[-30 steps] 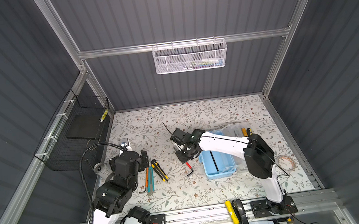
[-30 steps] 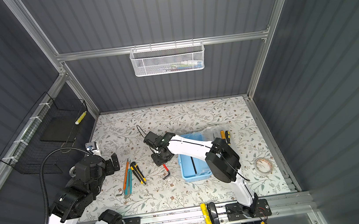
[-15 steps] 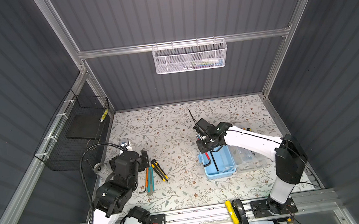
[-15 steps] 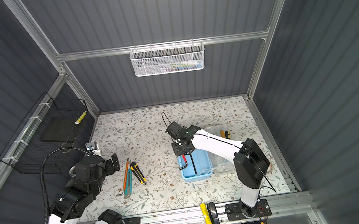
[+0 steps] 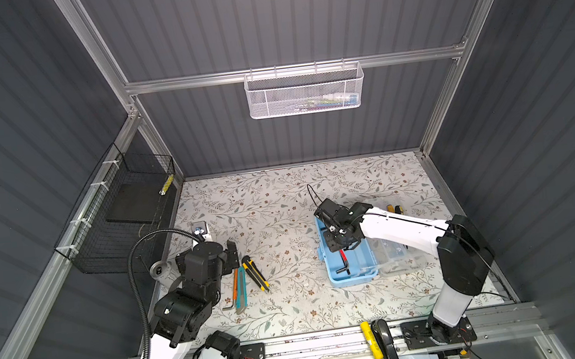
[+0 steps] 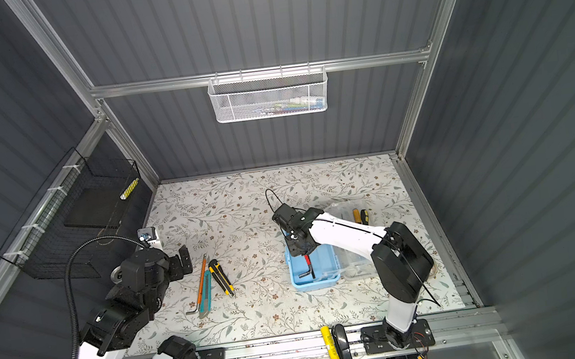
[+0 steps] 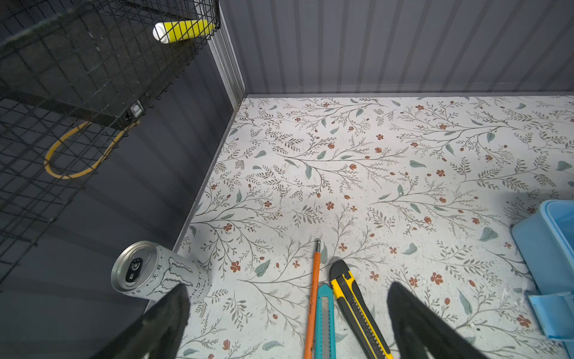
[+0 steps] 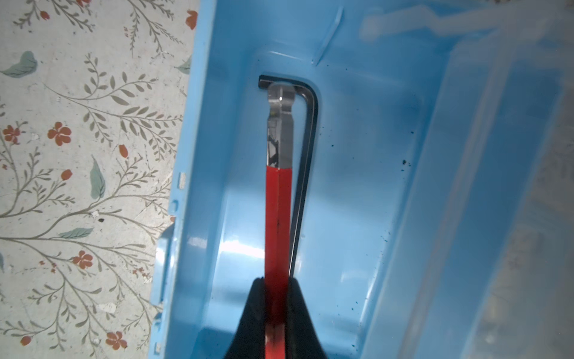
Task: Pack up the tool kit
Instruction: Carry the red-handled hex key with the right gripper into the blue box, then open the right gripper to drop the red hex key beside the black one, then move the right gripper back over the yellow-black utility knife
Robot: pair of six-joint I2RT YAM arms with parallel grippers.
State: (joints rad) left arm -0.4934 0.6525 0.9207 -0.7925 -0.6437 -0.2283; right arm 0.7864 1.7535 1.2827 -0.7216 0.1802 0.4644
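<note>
The tool kit (image 5: 351,280) (image 6: 314,285) sits on the right half of the bench (image 5: 281,203), well apart from the left-side tools. Its blue base is open upward, and its clear lid (image 5: 397,252) lies folded out to the right of the base.

The right hand (image 8: 276,289) (image 5: 341,246) hangs over the far end of the base, pinched narrow on the upper end of a red key (image 8: 278,217) (image 6: 308,261). The key points down into the base. Its bare metal tip is at or just above the short arm of a black key (image 8: 306,161) (image 6: 305,274) that lies on the base floor; whether they touch I cannot tell.

The left hand (image 7: 287,289) (image 5: 228,259) hovers over the near left of the bench, spread wide and holding nothing. Below it an orange tool (image 7: 313,295), a teal cutter (image 7: 324,323) and a yellow cutter (image 7: 354,307) lie side by side on the bench. The near end of the orange tool is grey and bent. A can (image 7: 158,272) stands at the left edge of the bench.

Two screwdrivers (image 5: 392,209) lie in the lid. A white basket (image 5: 305,91) hangs on the far wall and a black basket (image 5: 124,213) on the left wall.
</note>
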